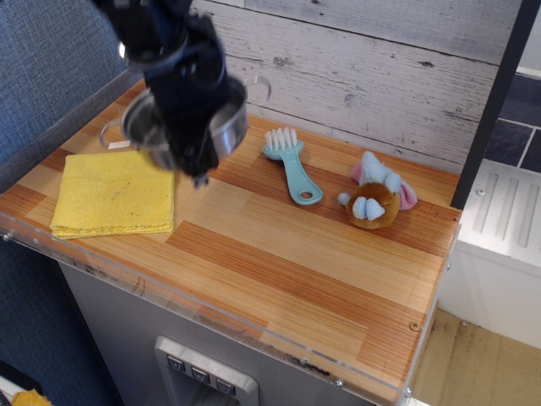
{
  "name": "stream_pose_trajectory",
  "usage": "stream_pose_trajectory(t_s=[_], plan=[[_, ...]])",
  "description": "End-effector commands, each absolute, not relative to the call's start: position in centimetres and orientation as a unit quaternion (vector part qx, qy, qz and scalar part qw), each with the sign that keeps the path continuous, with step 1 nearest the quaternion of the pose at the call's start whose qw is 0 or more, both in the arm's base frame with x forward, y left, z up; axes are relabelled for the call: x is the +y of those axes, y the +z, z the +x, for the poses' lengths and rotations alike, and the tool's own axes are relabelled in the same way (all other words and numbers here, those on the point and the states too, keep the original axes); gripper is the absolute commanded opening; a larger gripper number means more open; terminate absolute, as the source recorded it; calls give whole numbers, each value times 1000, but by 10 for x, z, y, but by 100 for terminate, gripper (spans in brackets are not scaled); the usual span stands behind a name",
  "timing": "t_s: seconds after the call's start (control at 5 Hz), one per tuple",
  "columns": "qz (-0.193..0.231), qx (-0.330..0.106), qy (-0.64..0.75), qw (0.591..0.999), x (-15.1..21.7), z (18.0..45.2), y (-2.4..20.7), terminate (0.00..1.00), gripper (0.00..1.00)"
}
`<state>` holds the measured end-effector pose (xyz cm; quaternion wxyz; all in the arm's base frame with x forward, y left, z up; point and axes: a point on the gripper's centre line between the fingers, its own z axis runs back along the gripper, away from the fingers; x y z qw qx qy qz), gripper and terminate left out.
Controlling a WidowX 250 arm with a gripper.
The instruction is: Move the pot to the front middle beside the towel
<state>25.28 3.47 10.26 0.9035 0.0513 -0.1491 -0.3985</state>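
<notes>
Bare wooden counter (pixel 279 279) nearest, front middle free. Left of it, yellow towel (pixel 114 192). Farther back, steel pot (pixel 226 127) lifted above the towel's far right corner, carried by dark gripper (pixel 190 161), jaws apparently pinching its rim. Landing spot forward-right, beside the towel.

No readable text, label or number anywhere.

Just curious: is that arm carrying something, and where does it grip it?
The pot, lifted off the table; the gripper covers it, so the exact hold cannot be told.
</notes>
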Motion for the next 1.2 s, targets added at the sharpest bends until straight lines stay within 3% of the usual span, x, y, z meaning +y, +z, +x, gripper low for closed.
stream_pose_trajectory(t_s=[0.0,0.4,0.8,1.0], plan=[[45,-144,-461,874,12,227,76,0,0],[49,-117,-507,853,-15,214,45,0,0],[60,-90,-516,850,-6,223,17,0,0],[60,-82,-513,852,-4,225,14,0,0]])
